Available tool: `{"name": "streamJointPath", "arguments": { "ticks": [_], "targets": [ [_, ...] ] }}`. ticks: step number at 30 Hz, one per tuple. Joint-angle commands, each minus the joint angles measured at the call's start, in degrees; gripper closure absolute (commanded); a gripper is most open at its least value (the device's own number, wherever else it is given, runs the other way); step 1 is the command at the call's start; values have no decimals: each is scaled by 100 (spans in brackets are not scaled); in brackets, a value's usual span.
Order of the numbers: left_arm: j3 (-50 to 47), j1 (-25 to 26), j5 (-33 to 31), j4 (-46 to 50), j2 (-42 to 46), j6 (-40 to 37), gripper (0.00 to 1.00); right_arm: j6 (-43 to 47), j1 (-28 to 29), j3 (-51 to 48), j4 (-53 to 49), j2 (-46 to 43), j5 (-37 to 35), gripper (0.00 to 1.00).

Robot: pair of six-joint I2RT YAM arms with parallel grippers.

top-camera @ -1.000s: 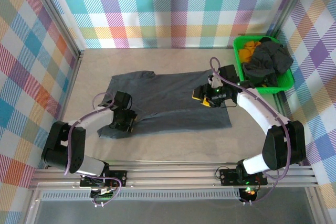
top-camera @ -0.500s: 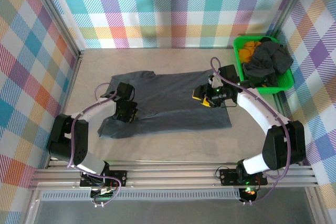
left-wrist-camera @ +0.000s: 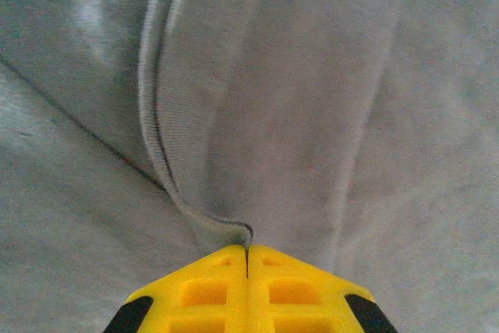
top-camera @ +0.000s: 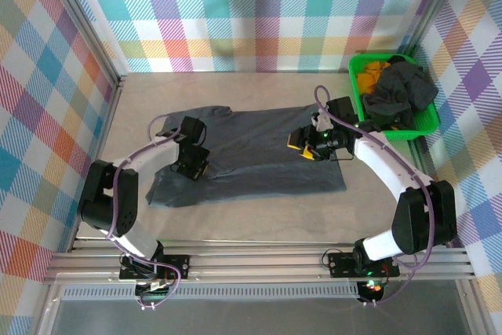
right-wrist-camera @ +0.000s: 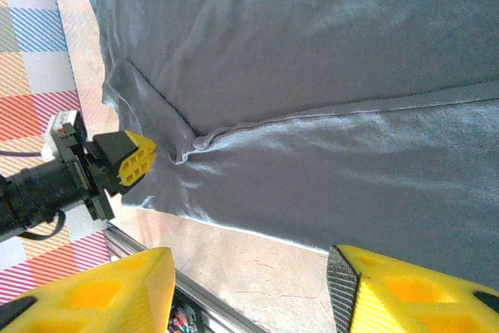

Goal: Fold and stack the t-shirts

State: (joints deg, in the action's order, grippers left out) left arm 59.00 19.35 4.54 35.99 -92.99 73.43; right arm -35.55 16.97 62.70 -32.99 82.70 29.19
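Note:
A dark grey t-shirt (top-camera: 259,154) lies spread flat on the table, its lower part folded over along a seam (right-wrist-camera: 312,118). My left gripper (top-camera: 194,167) rests on the shirt's left side. Its yellow fingers (left-wrist-camera: 296,286) are shut, with a fold of the shirt's hem (left-wrist-camera: 234,232) pinched at their tips. My right gripper (top-camera: 301,145) hovers over the shirt's right part, open, with nothing between its fingers (right-wrist-camera: 101,294). The right wrist view looks across the shirt (right-wrist-camera: 327,177) to the left gripper (right-wrist-camera: 132,158). Another dark t-shirt (top-camera: 401,93) is heaped in the bin.
A bright green bin (top-camera: 392,133) stands at the back right, holding an orange cloth (top-camera: 373,68) beside the dark heap. Plaid walls close in the table on three sides. A metal rail (top-camera: 259,260) runs along the near edge.
My left gripper has slid up the shirt's left side, away from the near corner, and shut on the hem. The right arm has stayed still.

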Motion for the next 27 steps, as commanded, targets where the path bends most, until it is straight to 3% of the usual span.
{"name": "streamJointPath", "arguments": {
  "ticks": [1, 12, 19, 20, 22, 23, 27],
  "targets": [
    [650, 153, -154, 373, -326, -523, 100, -21, 19, 119, -32, 62, 7, 46],
    [3699, 697, -649, 1950, -2621, -2695, 100, 20, -1, 199, -169, 111, -29, 46],
    [4381, 883, -1061, 2358, -3123, -3077, 100, -10, -10, 51, -189, 11, -13, 46],
    [4404, 884, -1113, 2359, -3116, -3105, 89, -18, -10, 37, -198, 10, -15, 46],
    [4425, 881, -1263, 2361, -3014, -3123, 55, -22, -10, -6, -236, -6, -38, 46],
    [4422, 881, -1357, 2354, -2901, -3116, 45, -35, -10, -35, -266, -16, -67, 46],
    [4001, 865, -1737, 2124, -1994, -2938, 45, -127, -33, -240, -366, -119, -341, 47]
  ]
}}
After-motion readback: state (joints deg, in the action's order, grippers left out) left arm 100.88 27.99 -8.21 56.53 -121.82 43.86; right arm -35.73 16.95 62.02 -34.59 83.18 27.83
